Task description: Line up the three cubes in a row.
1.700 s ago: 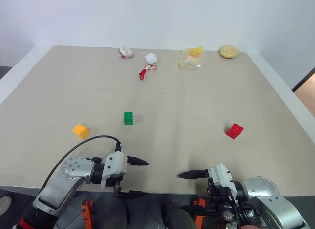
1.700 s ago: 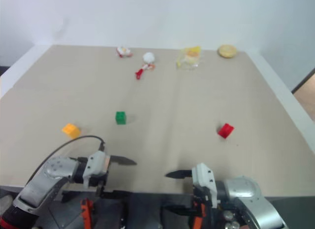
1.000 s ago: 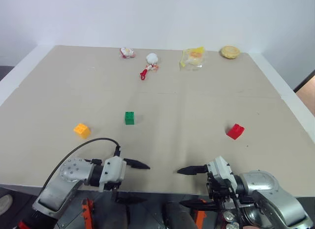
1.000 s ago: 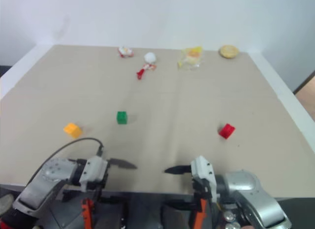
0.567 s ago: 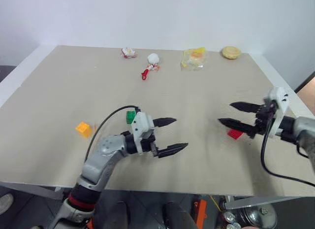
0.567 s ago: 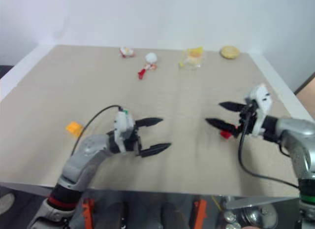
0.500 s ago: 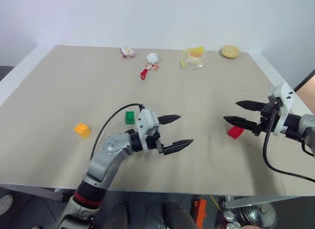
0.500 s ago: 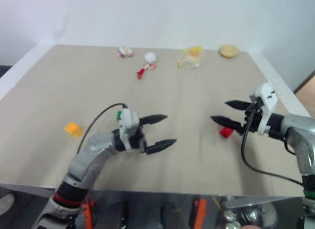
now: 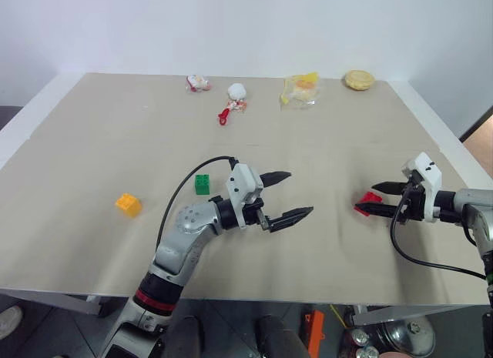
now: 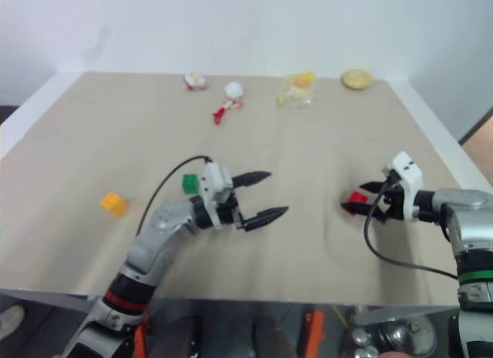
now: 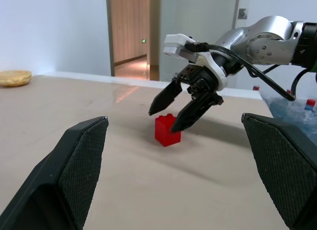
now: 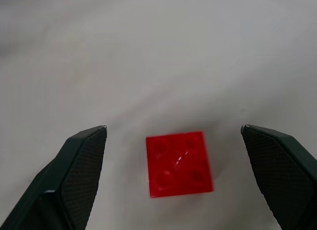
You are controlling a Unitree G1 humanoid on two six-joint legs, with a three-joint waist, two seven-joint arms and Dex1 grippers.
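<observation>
Both arms have risen from below the near table edge and now reach out over the beige tabletop (image 9: 100, 135). At the left sits the small orange-yellow studded plastic brick (image 9: 128, 205), well apart from the others. Next comes the small green studded plastic brick (image 9: 202, 184), just behind the left arm. That arm's left gripper (image 9: 281, 196) hovers near the table's middle, pointing right, its two black fingers spread wide and holding nothing. Further right, the small red studded plastic brick (image 9: 367, 203) rests flat on the table. The right gripper (image 9: 377, 199) points at it from the right, tilted downward, fingers wide apart on either side of the brick without gripping it. Along the far edge lie several small wrapped snacks (image 9: 300, 90).
</observation>
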